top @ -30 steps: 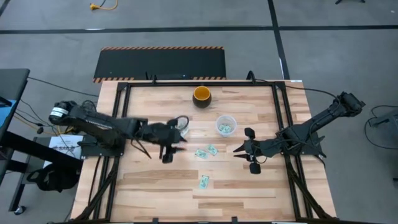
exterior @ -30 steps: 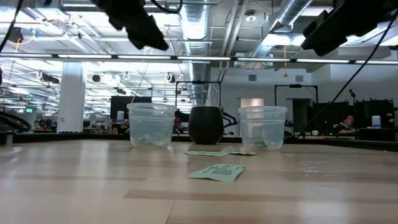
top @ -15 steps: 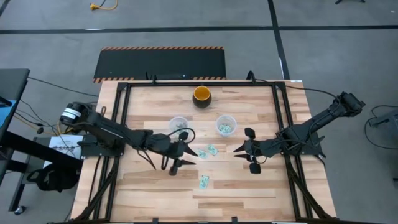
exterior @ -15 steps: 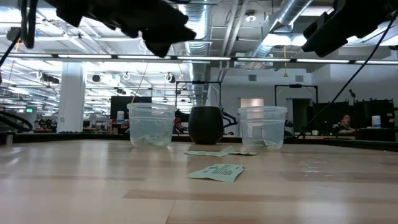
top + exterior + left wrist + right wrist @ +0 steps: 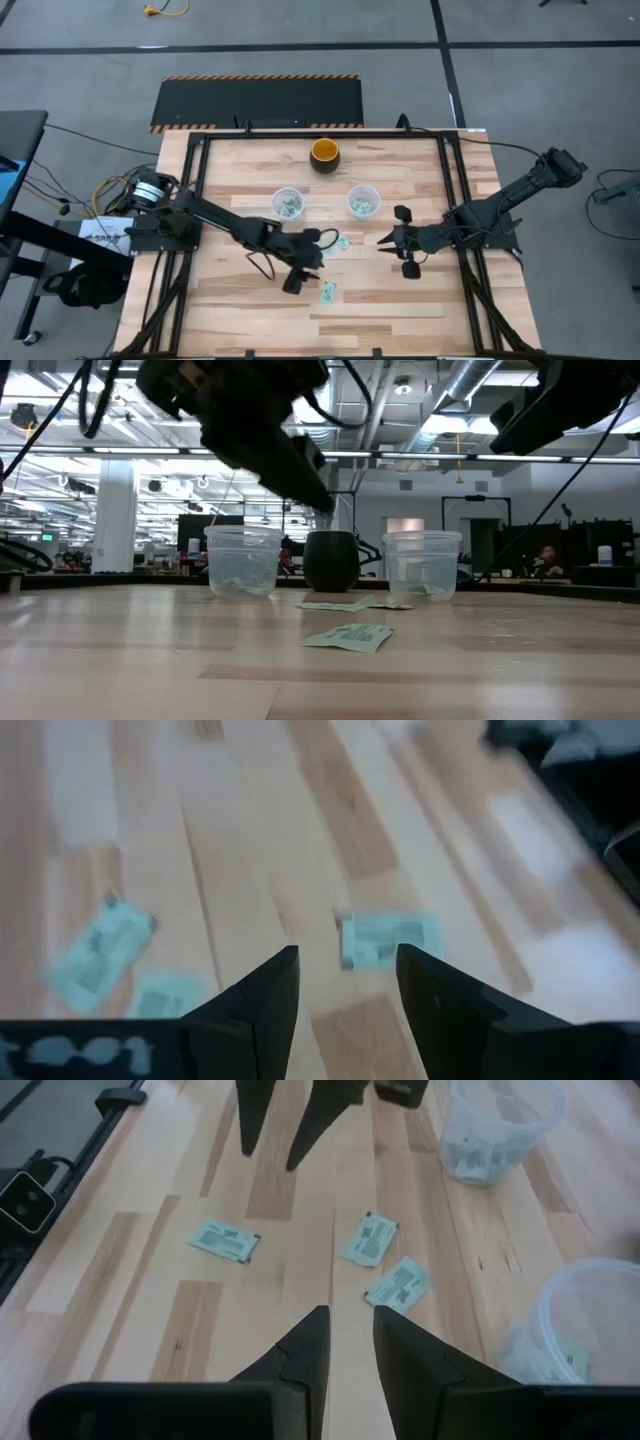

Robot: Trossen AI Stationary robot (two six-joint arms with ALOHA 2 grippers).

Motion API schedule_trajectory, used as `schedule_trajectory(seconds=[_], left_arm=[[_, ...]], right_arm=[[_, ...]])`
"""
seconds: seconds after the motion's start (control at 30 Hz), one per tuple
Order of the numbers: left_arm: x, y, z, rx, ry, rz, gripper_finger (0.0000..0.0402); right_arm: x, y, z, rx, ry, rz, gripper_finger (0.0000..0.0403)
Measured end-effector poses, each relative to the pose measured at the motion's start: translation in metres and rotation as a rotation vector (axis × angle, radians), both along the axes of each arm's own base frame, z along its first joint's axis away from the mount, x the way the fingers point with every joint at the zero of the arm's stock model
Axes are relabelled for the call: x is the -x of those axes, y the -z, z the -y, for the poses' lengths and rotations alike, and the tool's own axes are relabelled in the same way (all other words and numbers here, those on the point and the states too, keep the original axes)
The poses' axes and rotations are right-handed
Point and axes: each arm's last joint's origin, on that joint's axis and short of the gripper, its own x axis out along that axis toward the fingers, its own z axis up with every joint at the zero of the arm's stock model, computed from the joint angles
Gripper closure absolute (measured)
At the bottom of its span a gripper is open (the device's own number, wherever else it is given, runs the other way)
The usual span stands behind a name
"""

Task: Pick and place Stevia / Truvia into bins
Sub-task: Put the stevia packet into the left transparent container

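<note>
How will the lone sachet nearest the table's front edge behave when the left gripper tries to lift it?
The sachet lies thin and flat on the wood, so it probably slides rather than lifts cleanly. Being small paper, it likely bends and weighs little. The open left gripper hovers above it.

Wood table (image 5: 220,300): two cups (image 5: 288,203), bowl (image 5: 324,153), three sachets (image 5: 328,291).

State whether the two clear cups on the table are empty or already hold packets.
Both hold packets: the left cup and right cup show green-white packets inside.
</note>
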Motion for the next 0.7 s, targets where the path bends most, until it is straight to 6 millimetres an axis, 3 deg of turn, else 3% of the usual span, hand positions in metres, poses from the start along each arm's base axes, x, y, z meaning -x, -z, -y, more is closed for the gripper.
schedule_trajectory(seconds=[0.33, 0.53, 0.7], left_arm=[[-0.024, 0.017, 0.020, -0.092, 0.003, -0.201, 0.0243], [-0.027, 0.024, 0.041, -0.138, 0.021, -0.198, 0.0240], [-0.026, 0.021, 0.050, -0.164, 0.015, -0.164, 0.0211]], right_arm=[[0.002, 0.003, 0.001, 0.017, -0.001, -0.034, 0.0327], [0.004, 0.005, 0.002, 0.032, -0.010, -0.061, 0.0327], [0.004, 0.005, 0.000, 0.070, -0.058, -0.055, 0.0327]])
